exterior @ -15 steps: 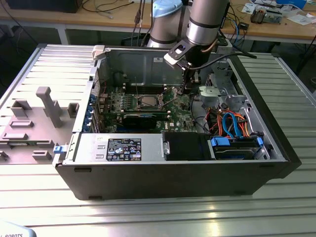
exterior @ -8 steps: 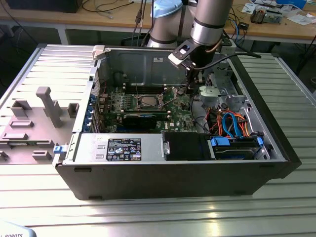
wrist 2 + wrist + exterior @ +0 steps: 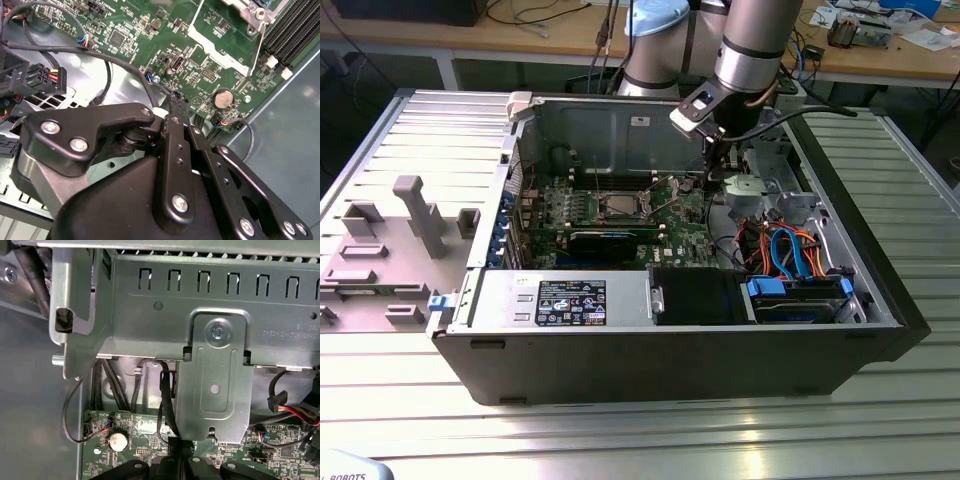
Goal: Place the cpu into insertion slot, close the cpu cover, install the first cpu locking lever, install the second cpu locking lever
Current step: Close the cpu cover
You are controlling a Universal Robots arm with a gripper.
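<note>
My gripper [image 3: 712, 172] hangs inside the open computer case, over the green board's edge at the exterior view's right of the insertion slot [image 3: 620, 204]. In both wrist views its fingers are pressed together with nothing visible between them, the tips [image 3: 178, 102] [image 3: 177, 444] just above the board near a round coin cell [image 3: 223, 98]. The slot [image 3: 250, 7] has a silvery rim. Beside it a thin silvery frame, which looks like the cpu cover [image 3: 235, 61], stands swung open, and a wire locking lever [image 3: 256, 47] is raised. I cannot tell whether the cpu lies in the slot.
A metal drive bracket [image 3: 215, 380] and the case wall rise close beyond the fingertips. Cable bundles [image 3: 790, 250] fill the case at the exterior view's right. Black memory slots [image 3: 295, 35] run beside the socket. A long black card [image 3: 610, 240] and the power supply [image 3: 570, 298] sit nearer the front.
</note>
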